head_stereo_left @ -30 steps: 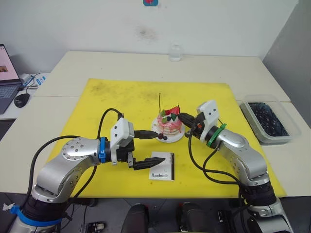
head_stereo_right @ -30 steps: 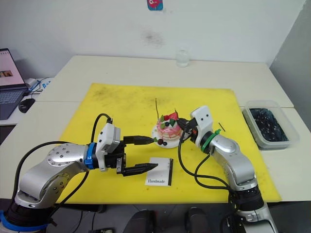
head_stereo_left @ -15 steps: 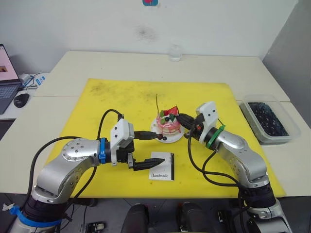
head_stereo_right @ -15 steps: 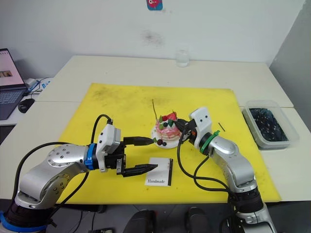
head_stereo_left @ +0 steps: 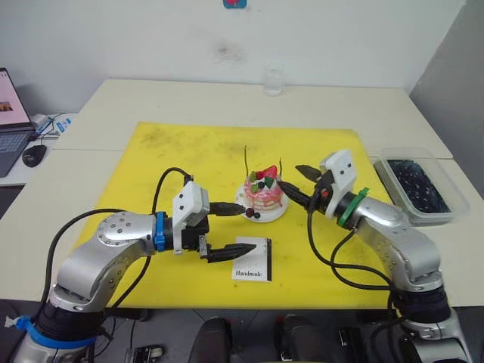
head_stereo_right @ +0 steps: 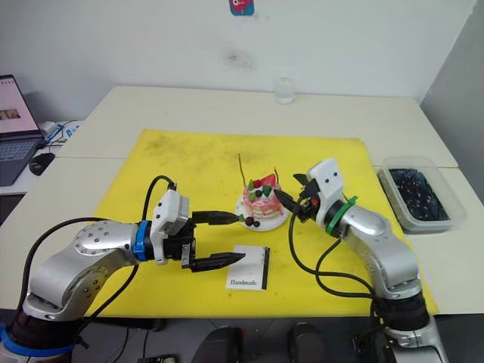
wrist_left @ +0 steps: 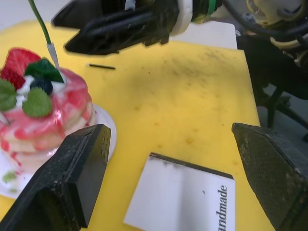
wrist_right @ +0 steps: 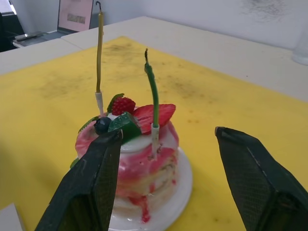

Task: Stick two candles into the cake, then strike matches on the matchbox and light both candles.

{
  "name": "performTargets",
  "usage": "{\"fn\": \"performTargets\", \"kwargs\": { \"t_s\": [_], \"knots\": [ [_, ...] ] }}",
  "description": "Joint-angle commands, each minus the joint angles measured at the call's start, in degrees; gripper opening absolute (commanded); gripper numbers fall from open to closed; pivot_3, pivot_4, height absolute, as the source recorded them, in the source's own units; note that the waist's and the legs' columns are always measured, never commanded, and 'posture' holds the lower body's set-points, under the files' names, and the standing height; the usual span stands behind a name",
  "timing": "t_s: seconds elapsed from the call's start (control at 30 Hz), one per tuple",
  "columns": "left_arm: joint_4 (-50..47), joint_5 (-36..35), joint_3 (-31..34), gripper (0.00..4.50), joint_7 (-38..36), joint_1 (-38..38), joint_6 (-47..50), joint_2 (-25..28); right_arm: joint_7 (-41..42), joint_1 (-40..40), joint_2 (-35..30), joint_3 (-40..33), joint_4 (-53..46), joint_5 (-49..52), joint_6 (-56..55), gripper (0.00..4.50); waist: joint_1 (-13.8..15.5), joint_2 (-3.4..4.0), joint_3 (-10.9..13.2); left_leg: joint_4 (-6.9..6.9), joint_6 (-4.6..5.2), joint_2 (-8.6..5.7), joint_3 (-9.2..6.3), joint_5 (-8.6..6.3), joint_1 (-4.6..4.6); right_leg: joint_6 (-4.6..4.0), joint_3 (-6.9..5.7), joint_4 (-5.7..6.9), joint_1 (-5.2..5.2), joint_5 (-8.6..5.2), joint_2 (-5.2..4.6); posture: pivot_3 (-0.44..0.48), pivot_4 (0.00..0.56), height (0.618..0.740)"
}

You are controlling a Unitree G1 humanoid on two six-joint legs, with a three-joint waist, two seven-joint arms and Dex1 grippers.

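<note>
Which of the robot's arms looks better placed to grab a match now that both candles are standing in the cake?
Probably the right. A match lies on the yellow mat on the right gripper's side of the cake, and that gripper is open and empty. The left gripper, also open, sits beside the matchbox, better placed for that.

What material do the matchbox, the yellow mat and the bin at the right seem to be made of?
The matchbox looks like matte white card: flat, printed lettering, a dark strip along one edge. The yellow mat seems a soft, dull sheet, perhaps foam or rubber, with grey scuffs. The bin appears clear glossy plastic, as its dark contents show through.
</note>
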Motion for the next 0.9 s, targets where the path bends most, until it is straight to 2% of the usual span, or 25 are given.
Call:
{"fn": "performTargets", "kwargs": {
  "t_s": [0.03, 0.23, 0.27, 0.33, 0.43, 0.57, 0.73, 0.9],
  "knots": [
    [2.35, -11.99, 7.88, 4.50, 3.58, -4.01, 14.16, 2.33, 4.33, 1.49, -5.67, -2.05, -6.33, 3.19, 2.60, 3.19, 0.07, -0.04, 0.04, 0.00, 0.00, 0.00, -0.02, 0.00, -0.01, 0.00, -0.03, 0.01, 0.00, 0.00, 0.00, 0.000, 0.150, 0.740],
    [7.28, -27.77, 12.25, 4.50, 1.63, -3.66, 38.28, 12.77, 8.96, 6.35, -12.39, -2.51, -11.06, 6.17, 3.05, 3.19, -0.35, -0.06, 0.07, -0.10, 0.00, 0.00, 0.01, -0.01, 0.01, 0.01, -0.01, -0.04, -0.03, -0.10, 0.00, 0.000, 0.150, 0.740],
    [7.54, -28.81, 11.24, 4.50, 1.08, -2.37, 42.01, 15.09, 9.13, 7.02, -13.02, -1.88, -11.26, 5.79, 2.73, 3.19, -0.35, -0.07, 0.07, -0.12, -0.01, 0.01, 0.01, -0.02, 0.01, 0.00, -0.02, -0.03, -0.05, -0.11, 0.00, 0.000, 0.150, 0.740],
    [7.71, -30.59, 9.93, 4.50, 1.79, -0.65, 47.30, 16.70, 10.09, 8.03, -14.27, -0.56, -11.56, 5.37, 2.49, 2.64, -0.38, -0.08, 0.10, -0.12, -0.01, 0.01, -0.02, -0.02, 0.01, -0.01, -0.04, -0.02, -0.06, -0.12, 0.01, 0.000, 0.150, 0.740],
    [11.07, -32.29, 9.56, 4.50, 7.56, -2.45, 52.87, 12.23, 11.80, 8.92, -16.18, 1.42, -11.76, 5.27, 3.04, 1.55, 0.00, -0.06, 0.11, -0.12, -0.02, 0.01, -0.05, -0.02, 0.03, -0.04, -0.08, -0.01, -0.05, -0.14, -0.06, 0.000, 0.150, 0.740],
    [15.28, -36.49, 8.33, 4.50, 14.43, -4.22, 54.07, 7.42, 13.04, 9.44, -17.70, 3.40, -11.61, 5.22, 3.97, 0.05, 0.27, -0.15, 0.15, -0.01, -0.02, -0.04, -0.08, -0.01, 0.04, -0.02, -0.10, 0.01, 0.03, -0.12, -0.16, 0.000, 0.150, 0.740],
    [17.68, -38.37, 6.53, 4.50, 23.70, -4.04, 54.07, 1.16, 13.85, 9.78, -19.61, 8.21, -10.72, 2.18, 3.13, 0.02, 0.21, -0.16, 0.14, -0.01, -0.02, -0.09, 0.00, -0.02, 0.02, 0.02, -0.04, -0.03, 0.02, -0.09, -0.25, 0.000, 0.150, 0.740],
    [19.98, -44.13, 6.78, 4.50, 30.79, -6.20, 54.07, -2.69, 14.43, 10.01, -19.95, 10.46, -10.89, 1.27, 3.36, 0.02, 0.98, -0.13, 0.12, 0.00, -0.02, -0.10, -0.07, -0.01, 0.01, 0.04, -0.10, 0.00, 0.04, -0.08, -0.25, 0.000, 0.150, 0.740]
  ]
}}
